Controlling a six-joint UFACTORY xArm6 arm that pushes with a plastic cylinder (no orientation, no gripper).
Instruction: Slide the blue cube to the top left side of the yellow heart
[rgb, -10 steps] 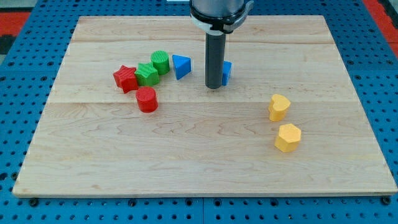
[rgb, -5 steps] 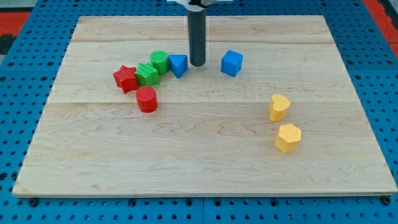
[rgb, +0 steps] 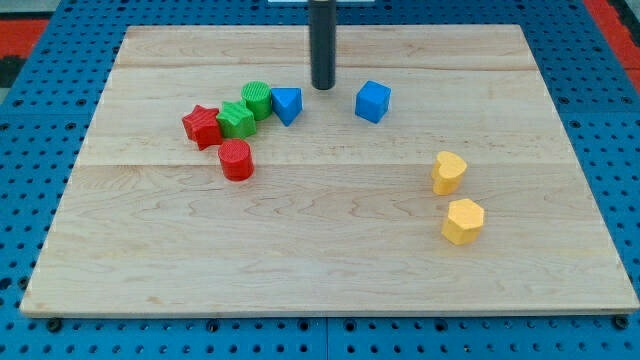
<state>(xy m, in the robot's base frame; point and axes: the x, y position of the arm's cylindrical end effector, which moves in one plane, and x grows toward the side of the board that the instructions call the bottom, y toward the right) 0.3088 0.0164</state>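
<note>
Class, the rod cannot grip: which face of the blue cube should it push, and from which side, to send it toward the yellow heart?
Push the blue cube on its upper-left face, coming from the view's top left. The yellow heart lies down-right of it, and my tip sits just left, apart.

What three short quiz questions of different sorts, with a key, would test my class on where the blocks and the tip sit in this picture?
1. True or false: my tip touches the blue cube.
2. Which yellow block is nearer the view's top: A) yellow heart B) yellow hexagon?
3. Fill in: the blue triangle sits just right of the green ____.

Key: 1 false, they are apart; 2 A; 3 cylinder.
</note>
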